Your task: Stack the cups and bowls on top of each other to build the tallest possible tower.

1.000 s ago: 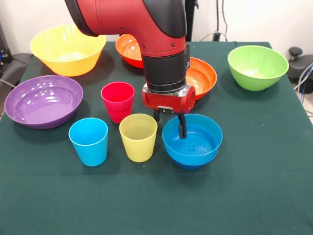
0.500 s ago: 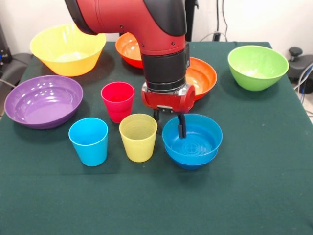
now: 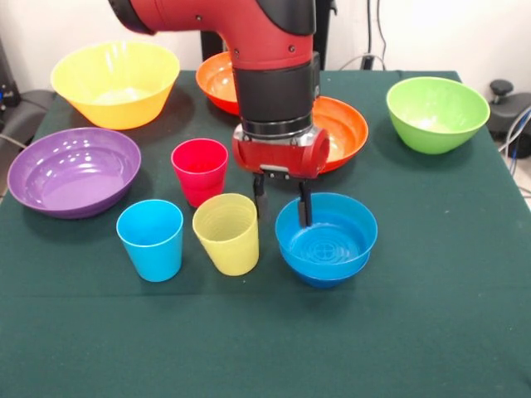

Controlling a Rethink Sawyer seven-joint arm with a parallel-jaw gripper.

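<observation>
- Yellow cup stood tilted on the green table, between the light blue cup and the small blue bowl.
- Gripper jaws were spread, 1 finger beside the cup's rim, 1 inside the bowl.

One view only here — the front camera, set across the table from the robot and looking back at it from a raised angle, tilted down onto the green cloth. The table's far edge runs along the top of the picture, the near edge falls below the bottom. It sits fairly close: the left and right edges are partly cut off, and the arm drops in from the top centre, its upper part out of shot. Beyond the far corners a strip of wall and cables shows — no second view to compare.
</observation>
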